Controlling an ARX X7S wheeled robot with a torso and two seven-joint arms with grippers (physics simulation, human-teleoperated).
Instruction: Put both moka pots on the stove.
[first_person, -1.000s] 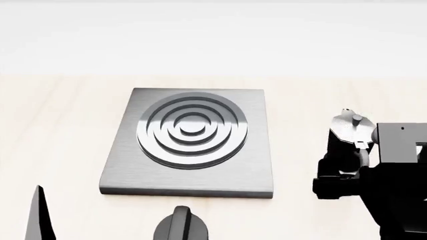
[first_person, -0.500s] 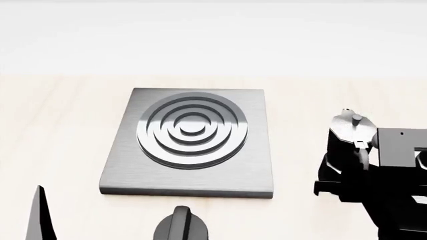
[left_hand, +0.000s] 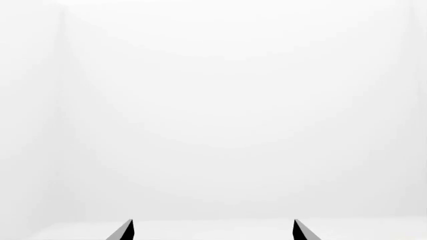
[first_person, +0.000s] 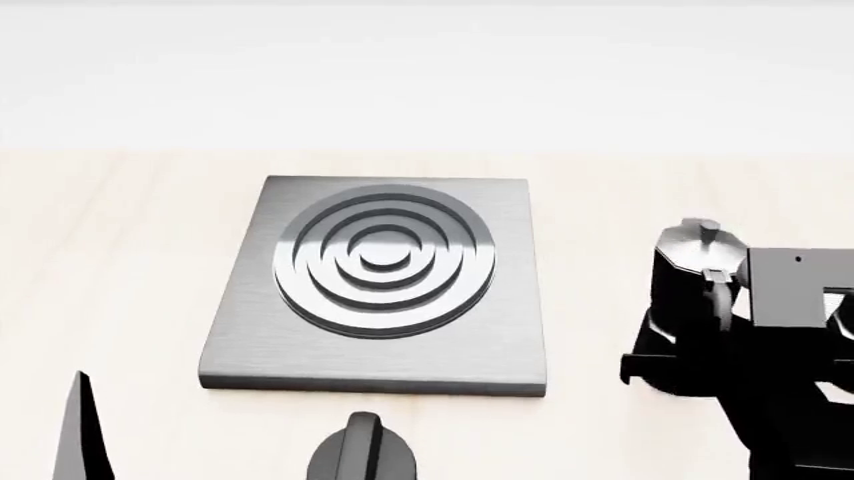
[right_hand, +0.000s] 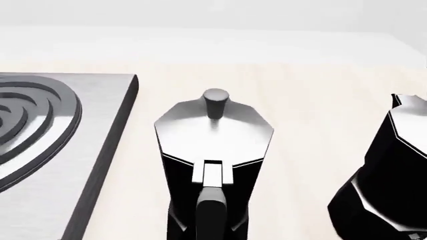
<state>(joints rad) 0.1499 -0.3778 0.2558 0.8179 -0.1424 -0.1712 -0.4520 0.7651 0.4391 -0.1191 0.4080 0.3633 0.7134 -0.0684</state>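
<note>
Beside one stove (right_hand: 40, 130), two moka pots (right_hand: 212, 165) stand; fingers' spread unclear

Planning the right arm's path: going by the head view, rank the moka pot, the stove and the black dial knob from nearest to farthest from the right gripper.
1. Moka pot: right at the right gripper, beside the stove's right edge.
2. Stove: centre of the table, further left.
3. Black dial knob: in front of the stove; its order against the stove is too close to call.
</note>
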